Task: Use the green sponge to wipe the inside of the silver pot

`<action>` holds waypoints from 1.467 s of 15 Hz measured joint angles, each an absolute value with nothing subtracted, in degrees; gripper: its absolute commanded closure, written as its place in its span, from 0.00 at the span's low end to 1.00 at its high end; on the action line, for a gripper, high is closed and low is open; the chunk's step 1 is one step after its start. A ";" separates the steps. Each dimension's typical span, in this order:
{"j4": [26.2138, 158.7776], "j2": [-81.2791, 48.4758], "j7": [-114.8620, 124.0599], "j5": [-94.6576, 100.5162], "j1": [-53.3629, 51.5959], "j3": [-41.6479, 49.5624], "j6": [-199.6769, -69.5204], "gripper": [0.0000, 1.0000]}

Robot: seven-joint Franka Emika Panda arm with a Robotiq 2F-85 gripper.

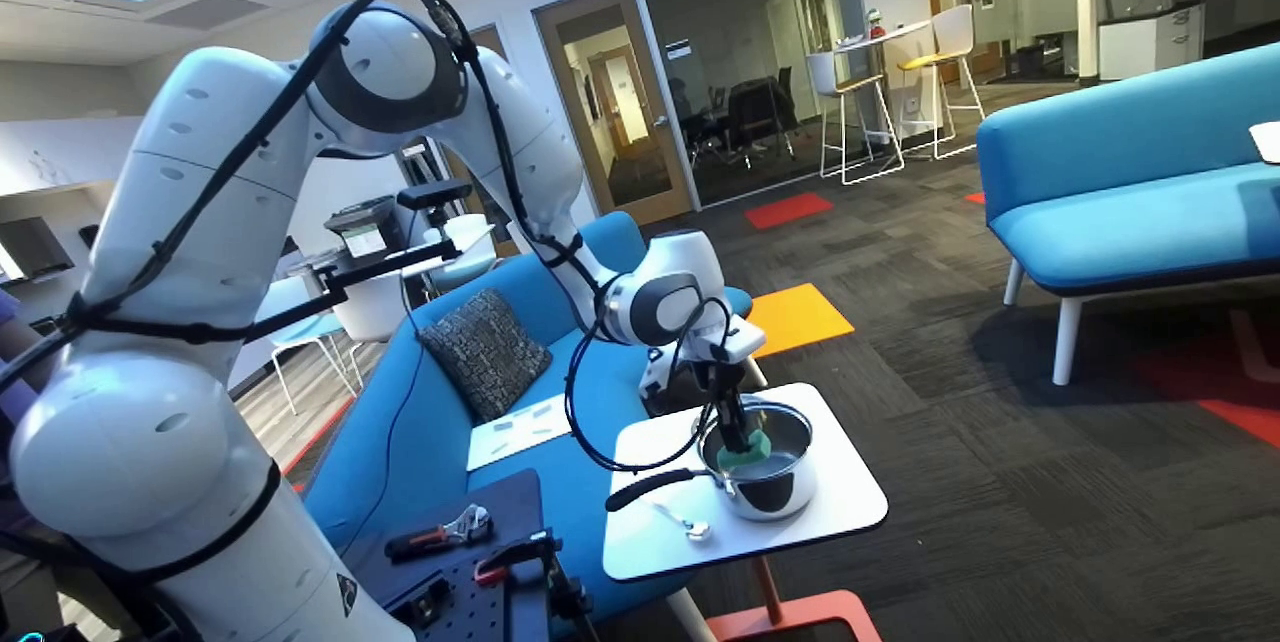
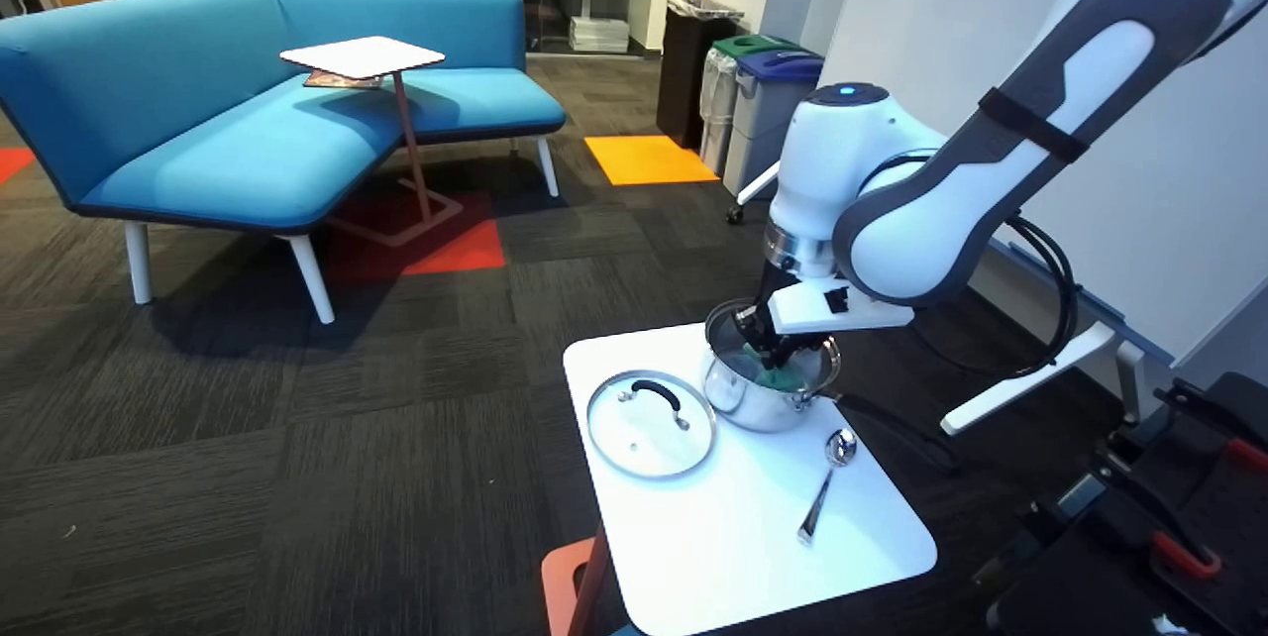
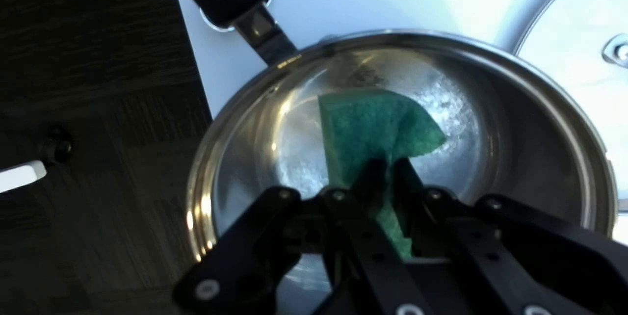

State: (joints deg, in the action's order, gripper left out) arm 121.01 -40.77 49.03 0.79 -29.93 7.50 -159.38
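Observation:
The silver pot (image 1: 775, 494) stands on the white tabletop and also shows in an exterior view (image 2: 738, 400) and in the wrist view (image 3: 535, 158). My gripper (image 3: 390, 164) points down into the pot and is shut on the green sponge (image 3: 363, 123). The sponge is pinched and folded between the fingertips, with part bulging out ahead of them. It is inside the pot, low over the shiny bottom; whether it touches the bottom I cannot tell. In both exterior views the sponge (image 1: 745, 452) (image 2: 785, 376) shows below the fingers, partly hidden by them and the rim.
The pot's black handle (image 1: 650, 489) sticks out past the table edge. A glass lid (image 2: 652, 428) with a black handle lies beside the pot. A metal spoon (image 2: 830, 482) lies on the white table (image 2: 753, 542). A blue sofa (image 1: 575, 482) stands beside the table.

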 measured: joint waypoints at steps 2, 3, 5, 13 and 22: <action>119.60 -41.98 48.19 -0.22 -26.77 5.64 -159.29 0.98; 118.73 -42.69 47.16 -1.05 -24.93 4.42 -159.10 0.98; 116.81 -44.13 45.06 -2.57 -21.73 2.23 -158.45 0.98; 110.80 -49.39 42.84 -5.97 -19.28 -0.13 -155.54 0.98; 109.88 -51.75 43.44 -8.72 -19.14 1.41 -155.15 0.98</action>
State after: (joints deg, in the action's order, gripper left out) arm 109.88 -51.75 43.44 -8.72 -19.14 1.41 -155.15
